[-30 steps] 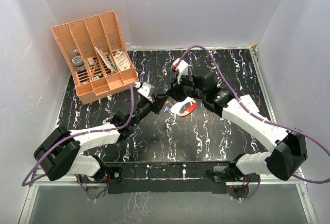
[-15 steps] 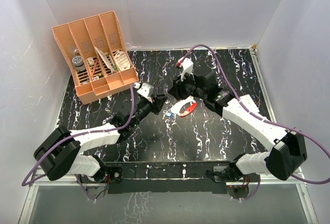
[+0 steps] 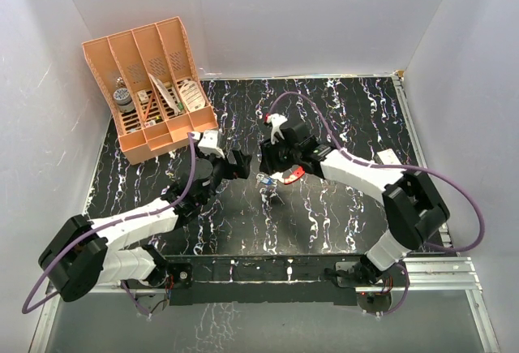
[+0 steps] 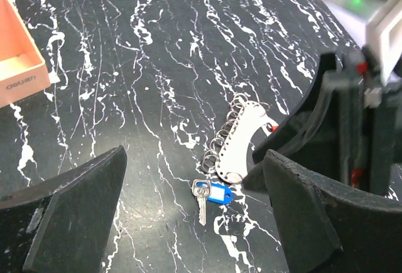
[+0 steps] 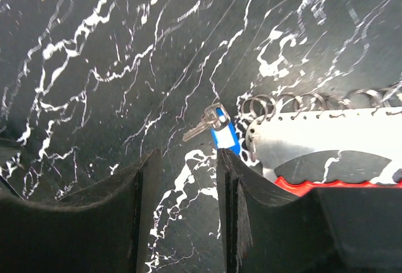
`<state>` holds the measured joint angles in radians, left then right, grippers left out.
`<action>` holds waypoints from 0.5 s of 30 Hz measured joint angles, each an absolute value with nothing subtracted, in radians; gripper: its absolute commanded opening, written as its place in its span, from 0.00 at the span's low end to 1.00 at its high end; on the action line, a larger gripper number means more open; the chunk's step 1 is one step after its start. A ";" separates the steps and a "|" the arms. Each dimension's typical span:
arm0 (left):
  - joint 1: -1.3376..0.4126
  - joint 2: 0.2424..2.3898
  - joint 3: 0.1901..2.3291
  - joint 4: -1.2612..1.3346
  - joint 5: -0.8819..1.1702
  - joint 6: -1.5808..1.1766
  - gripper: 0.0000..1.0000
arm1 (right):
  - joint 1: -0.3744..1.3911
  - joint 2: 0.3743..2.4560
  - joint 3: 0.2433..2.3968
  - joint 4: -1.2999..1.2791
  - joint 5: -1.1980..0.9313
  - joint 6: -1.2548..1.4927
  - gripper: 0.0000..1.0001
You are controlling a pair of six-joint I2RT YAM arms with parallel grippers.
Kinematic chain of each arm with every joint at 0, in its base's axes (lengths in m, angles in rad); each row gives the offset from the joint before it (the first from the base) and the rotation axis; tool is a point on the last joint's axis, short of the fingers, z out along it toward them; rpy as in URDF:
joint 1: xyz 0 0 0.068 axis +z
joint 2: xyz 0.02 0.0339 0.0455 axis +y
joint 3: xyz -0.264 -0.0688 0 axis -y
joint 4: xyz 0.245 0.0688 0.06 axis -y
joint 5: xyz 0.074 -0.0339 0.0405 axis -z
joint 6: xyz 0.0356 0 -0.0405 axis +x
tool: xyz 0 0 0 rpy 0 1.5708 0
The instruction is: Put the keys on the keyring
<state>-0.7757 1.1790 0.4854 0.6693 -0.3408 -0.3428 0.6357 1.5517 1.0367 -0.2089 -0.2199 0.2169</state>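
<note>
I see L claw (image 4: 191,182) & R claw (image 5: 181,163) both open. Blue-headed silver key (image 4: 210,192) lies just beside red-and-silver D-shaped keyring (image 4: 242,138).

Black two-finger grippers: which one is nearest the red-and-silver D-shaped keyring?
The right gripper: the red-and-silver D-shaped metal keyring lies right beside it, while the left gripper hangs open farther off, past the blue-headed silver key.
</note>
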 measured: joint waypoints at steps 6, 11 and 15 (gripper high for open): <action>-0.773 1.169 0.498 0.588 -0.368 -0.379 0.91 | 0.697 1.632 1.037 -0.216 -0.183 0.218 0.42; -0.768 1.161 0.498 0.543 -0.385 -0.395 0.91 | 0.754 1.666 1.073 -0.237 -0.112 0.149 0.45; -0.759 1.127 0.497 0.504 -0.428 -0.414 0.91 | 0.774 1.708 1.118 -0.242 -0.075 0.097 0.45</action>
